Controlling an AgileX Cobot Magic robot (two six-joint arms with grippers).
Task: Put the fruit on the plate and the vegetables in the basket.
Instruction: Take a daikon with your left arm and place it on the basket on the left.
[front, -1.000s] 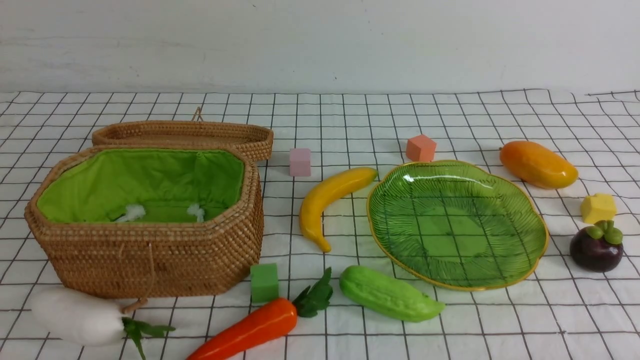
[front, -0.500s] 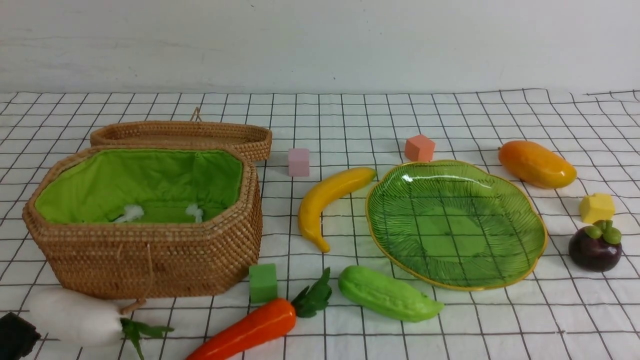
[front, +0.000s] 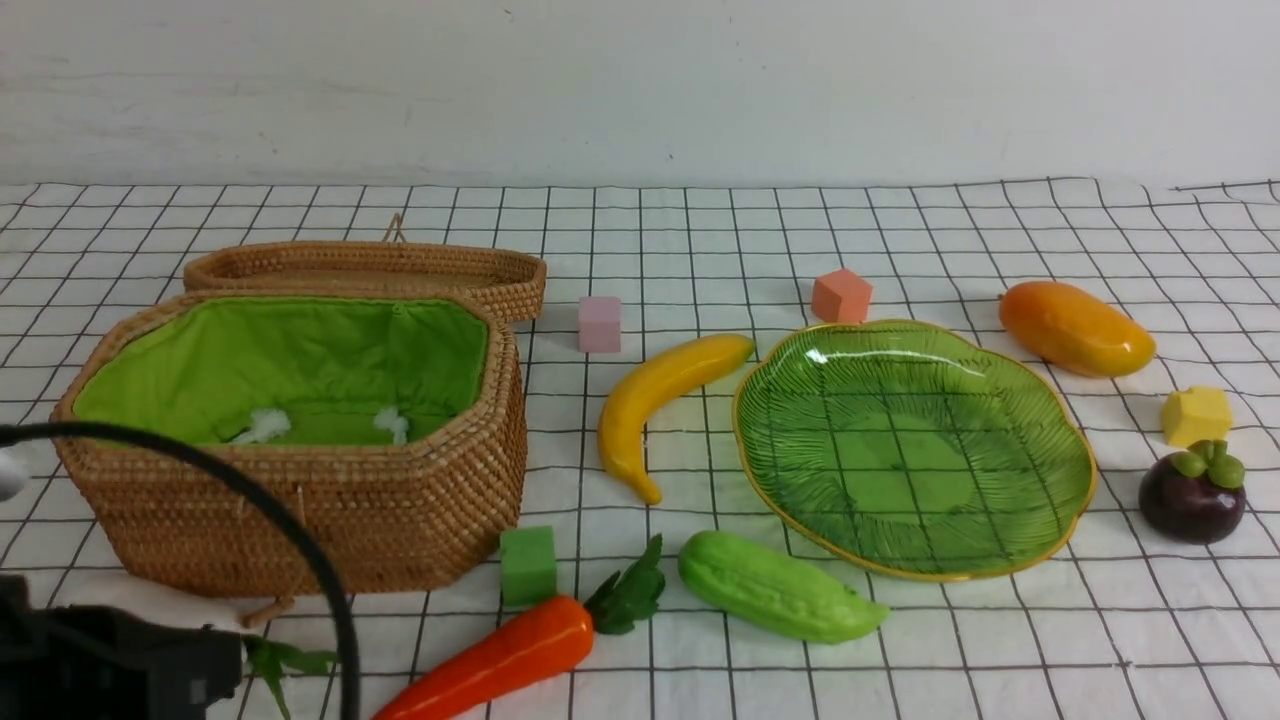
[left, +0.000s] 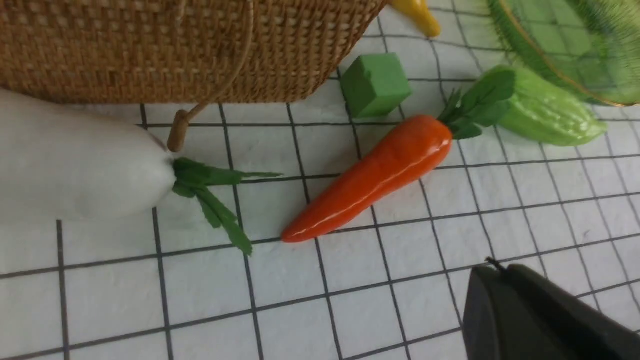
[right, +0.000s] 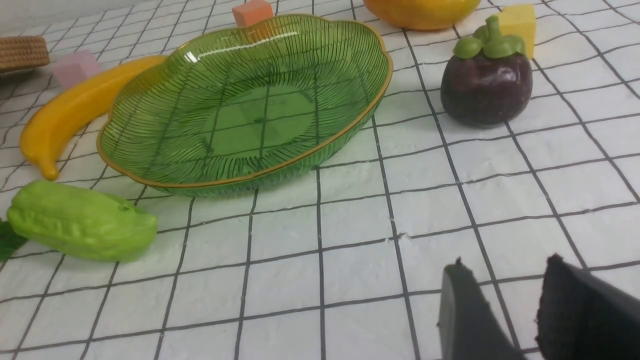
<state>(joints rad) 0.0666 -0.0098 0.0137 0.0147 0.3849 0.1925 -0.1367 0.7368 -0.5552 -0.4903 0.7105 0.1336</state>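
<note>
L gripper (left: 500, 285) was closed tight w/ nothing in it, over the cloth (left: 125, 300) nr the radish (left: 75, 160) and carrot (left: 370, 175). R gripper (right: 506, 267) stood part open, jaws apart w/ nothing btwn them, above bare cloth on the near side of the mangosteen (right: 485, 85). Radish lay just in front of the basket (front: 300, 510), carrot to its right. Cucumber (front: 775, 585) lay btwn the carrot's leaves and the plate (front: 910, 440). Banana (front: 650, 400) lay just left of the plate, mango (front: 1075, 328) behind its right side, mangosteen to its right. All six were on the cloth.
</note>
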